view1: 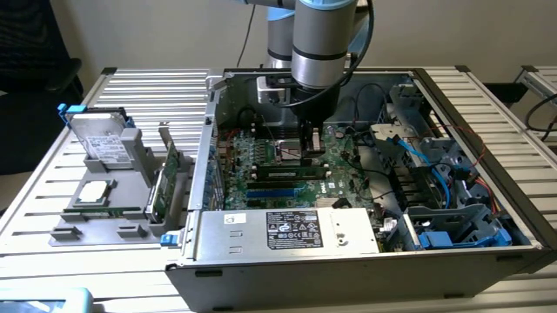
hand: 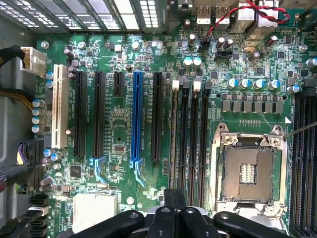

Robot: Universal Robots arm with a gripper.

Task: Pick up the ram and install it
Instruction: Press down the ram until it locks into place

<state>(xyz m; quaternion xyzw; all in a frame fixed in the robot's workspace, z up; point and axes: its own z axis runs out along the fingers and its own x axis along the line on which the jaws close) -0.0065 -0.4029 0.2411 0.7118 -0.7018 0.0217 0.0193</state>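
The claw, pressed together, is hanging close by the ram, a light, stiff, fragile stick probably best pinched mid-length along its top edge.

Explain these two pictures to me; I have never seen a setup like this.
The grey column is a robot arm reaching into an open computer case on a slatted table. One picture comes from a camera off the arm, the other from its wrist, looking down at the green motherboard. Its end effector is shut above the board, with no part visible in it. A slim ram stick sits on the board nearby. A tray beside the case holds a hard drive.
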